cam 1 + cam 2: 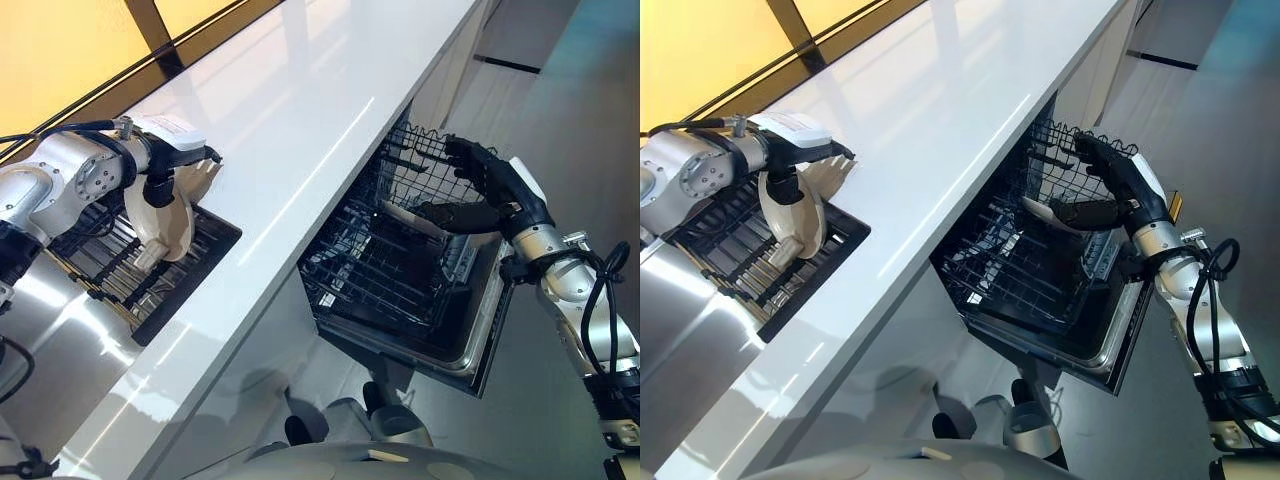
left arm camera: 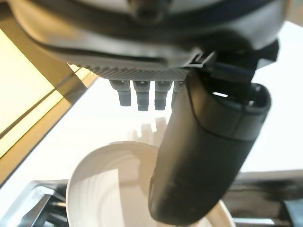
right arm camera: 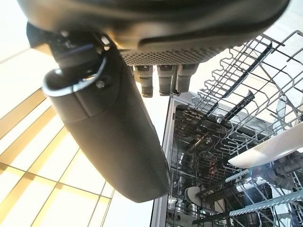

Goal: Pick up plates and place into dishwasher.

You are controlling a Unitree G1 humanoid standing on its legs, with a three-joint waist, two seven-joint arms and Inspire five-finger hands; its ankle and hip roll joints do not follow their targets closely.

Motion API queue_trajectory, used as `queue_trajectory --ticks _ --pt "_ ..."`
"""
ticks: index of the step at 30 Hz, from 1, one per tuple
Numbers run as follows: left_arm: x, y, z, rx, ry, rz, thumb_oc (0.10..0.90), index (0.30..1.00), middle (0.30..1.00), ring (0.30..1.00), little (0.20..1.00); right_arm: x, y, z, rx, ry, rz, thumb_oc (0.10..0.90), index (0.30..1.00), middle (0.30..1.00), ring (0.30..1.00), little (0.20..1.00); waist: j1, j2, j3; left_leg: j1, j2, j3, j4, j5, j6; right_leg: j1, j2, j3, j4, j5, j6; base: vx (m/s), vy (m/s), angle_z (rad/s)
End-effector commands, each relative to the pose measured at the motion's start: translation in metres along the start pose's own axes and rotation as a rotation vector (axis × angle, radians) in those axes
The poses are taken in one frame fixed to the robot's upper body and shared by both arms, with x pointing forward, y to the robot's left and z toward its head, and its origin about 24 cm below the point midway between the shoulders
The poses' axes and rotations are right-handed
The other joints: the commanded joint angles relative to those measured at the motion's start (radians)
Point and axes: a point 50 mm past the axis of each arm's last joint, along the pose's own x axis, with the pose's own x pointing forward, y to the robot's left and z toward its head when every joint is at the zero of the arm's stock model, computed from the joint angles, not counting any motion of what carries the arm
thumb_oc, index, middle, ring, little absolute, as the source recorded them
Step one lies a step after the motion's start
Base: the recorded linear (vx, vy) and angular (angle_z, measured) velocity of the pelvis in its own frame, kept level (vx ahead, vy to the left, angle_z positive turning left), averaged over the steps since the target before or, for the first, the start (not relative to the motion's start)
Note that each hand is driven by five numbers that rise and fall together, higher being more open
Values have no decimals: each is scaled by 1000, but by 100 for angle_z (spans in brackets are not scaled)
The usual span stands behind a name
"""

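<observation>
Left hand (image 1: 168, 175): open around plate (image 1: 170, 225) at drying rack (image 1: 185, 275) on bench (image 1: 300, 120). Right hand (image 1: 480, 190): fingers relaxed, empty, above dishwasher rack (image 1: 385, 270). Step: pickup. Next, likely: lift, carry to dishwasher.

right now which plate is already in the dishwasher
The white plate lying in the dishwasher rack by the right hand. The other plate stands in the counter drying rack, under the left hand.

Plates and dishwasher racks

A cream plate (image 1: 165, 220) stands on edge at nine o'clock; a white plate (image 3: 265, 149) lies tilted in the dishwasher's (image 1: 400, 290) pulled-out wire rack, at three o'clock.
</observation>
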Motion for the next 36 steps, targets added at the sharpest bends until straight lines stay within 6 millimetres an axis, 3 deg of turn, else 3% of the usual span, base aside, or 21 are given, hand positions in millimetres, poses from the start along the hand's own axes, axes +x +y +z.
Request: queue_trajectory --ticks 1,2,3,4,5,8,20,27,32,36 --pt "-34 32 -43 32 200 -14 800 900 900 900 900 11 -34 79 -73 -374 -89 800 900 900 900 900 25 40 -85 23 -87 -42 6 -100 61 -4 49 -53 17 11 75 0 0 0" --pt "-35 28 -45 41 217 -52 709 822 822 822 809 11 -34 80 -76 -375 -95 800 900 900 900 900 30 40 -85 19 -87 -42 6 -96 60 -8 50 -52 16 16 73 0 0 0" --pt "-36 24 -48 56 240 -92 674 792 792 792 774 11 -35 80 -74 -375 -99 800 900 900 900 900 33 40 -85 19 -88 -45 6 -96 60 -6 50 -52 15 16 73 -38 -15 1" --pt "-36 21 -49 64 247 -109 375 535 535 535 475 11 -35 80 -76 -375 -101 800 900 900 900 900 35 41 -85 19 -88 -46 6 -96 60 -5 50 -54 15 15 74 0 0 0" --pt "-37 21 -50 68 252 -116 339 505 505 505 439 11 -35 81 -77 -375 -102 800 900 900 900 900 36 41 -85 19 -88 -47 6 -96 60 -5 50 -55 14 15 74 0 0 0" --pt "-42 22 -52 109 269 -145 100 300 300 300 200 11 -37 82 -75 -376 -108 800 900 900 900 900 43 41 -86 19 -87 -52 6 -95 60 -1 50 -61 14 12 71 0 0 0" --pt "-45 18 -48 177 274 -168 100 300 300 300 200 11 -42 87 -68 -397 -141 800 900 900 900 900 74 24 -92 18 -85 -84 6 -92 58 16 52 -91 12 -2 59 -7 -12 4" --pt "-45 19 -46 188 264 -78 100 300 300 300 200 12 -41 91 -67 -419 -147 800 900 900 900 900 88 13 -101 14 -81 -99 6 -89 56 20 56 -106 10 -9 51 -5 -31 7" --pt "-46 28 -47 178 272 109 100 300 300 300 200 12 -46 101 -90 -474 -212 800 900 900 900 900 91 8 -105 13 -80 -108 6 -88 54 24 58 -109 8 -12 46 0 0 0" --pt "-58 49 -56 82 303 405 100 300 300 300 200 6 -57 120 -82 -604 -306 800 900 900 900 900 94 2 -112 11 -78 -110 6 -87 51 26 62 -107 5 -13 42 0 0 0"
